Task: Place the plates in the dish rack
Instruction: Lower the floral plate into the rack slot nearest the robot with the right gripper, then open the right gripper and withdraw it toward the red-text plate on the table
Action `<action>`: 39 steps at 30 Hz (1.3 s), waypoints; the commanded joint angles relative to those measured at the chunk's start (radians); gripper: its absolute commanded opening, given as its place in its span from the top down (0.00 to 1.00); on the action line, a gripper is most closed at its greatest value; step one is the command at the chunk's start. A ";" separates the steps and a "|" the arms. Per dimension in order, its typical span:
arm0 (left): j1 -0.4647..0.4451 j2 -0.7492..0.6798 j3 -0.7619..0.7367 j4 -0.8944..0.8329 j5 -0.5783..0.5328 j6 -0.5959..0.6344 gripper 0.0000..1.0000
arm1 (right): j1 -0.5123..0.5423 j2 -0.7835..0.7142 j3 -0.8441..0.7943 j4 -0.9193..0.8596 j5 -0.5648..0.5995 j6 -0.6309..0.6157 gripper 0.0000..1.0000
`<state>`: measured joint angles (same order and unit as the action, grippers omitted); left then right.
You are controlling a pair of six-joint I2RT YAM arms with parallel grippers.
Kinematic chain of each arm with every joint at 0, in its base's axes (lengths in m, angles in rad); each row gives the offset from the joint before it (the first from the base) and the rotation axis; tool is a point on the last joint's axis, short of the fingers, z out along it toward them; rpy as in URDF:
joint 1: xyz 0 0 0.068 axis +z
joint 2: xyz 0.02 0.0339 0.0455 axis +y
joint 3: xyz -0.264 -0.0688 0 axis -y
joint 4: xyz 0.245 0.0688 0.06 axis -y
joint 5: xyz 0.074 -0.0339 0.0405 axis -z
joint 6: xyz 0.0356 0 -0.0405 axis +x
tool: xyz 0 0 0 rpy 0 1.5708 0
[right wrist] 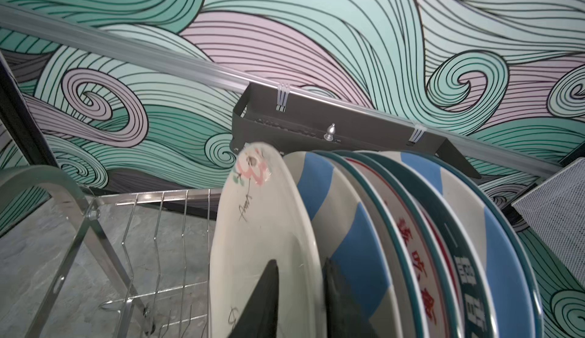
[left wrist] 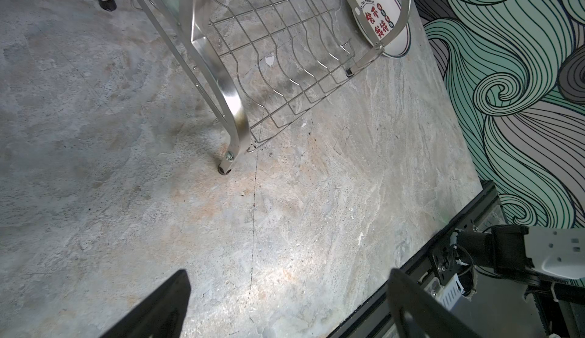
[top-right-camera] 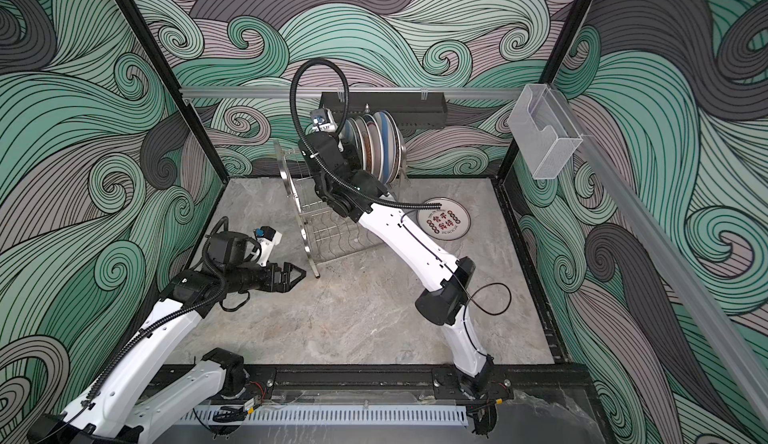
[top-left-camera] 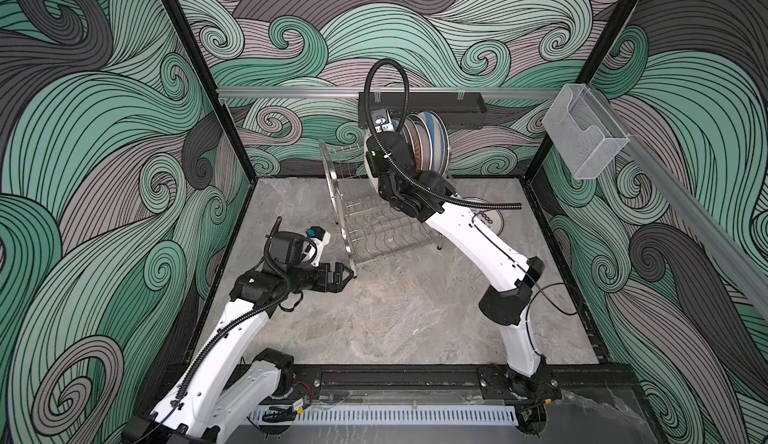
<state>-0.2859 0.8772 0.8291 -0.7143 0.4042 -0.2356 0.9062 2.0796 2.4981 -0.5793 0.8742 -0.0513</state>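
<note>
- The right gripper is reaching into the upper tier of the dish rack. Its two fingers are standing on either side of the rim of a cream plate with small drawings. Whether they are pinching it or sitting loose cannot be told.
- The cream plate is standing on edge at the left end of a row of plates filling the right part of the upper tier.
- One finger is sitting between the cream plate and the blue-and-white striped plate next to it.
- A plate with red characters is lying flat on the table, just right of the rack and partly under the right arm.
- The left gripper is hovering low beside the rack's front left foot, with its fingers spread wide and empty.
</note>
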 commanded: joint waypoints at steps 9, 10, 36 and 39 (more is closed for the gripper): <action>0.006 -0.012 0.001 -0.011 0.003 0.009 0.01 | 0.028 -0.091 0.007 0.041 -0.098 -0.007 0.57; 0.006 -0.011 0.001 -0.010 0.002 0.007 0.01 | 0.028 -0.097 0.009 0.035 -0.109 -0.005 0.55; 0.005 0.015 0.035 0.091 -0.003 -0.086 0.01 | -0.198 -0.755 -0.842 0.160 -0.226 0.094 0.43; 0.006 0.023 0.038 0.110 -0.011 -0.098 0.01 | -0.249 -0.859 -1.012 0.152 -0.228 0.139 0.42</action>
<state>-0.2859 0.8906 0.8299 -0.6430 0.4026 -0.3073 0.6800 1.2831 1.5784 -0.4271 0.6548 0.0250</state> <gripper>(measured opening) 0.986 0.574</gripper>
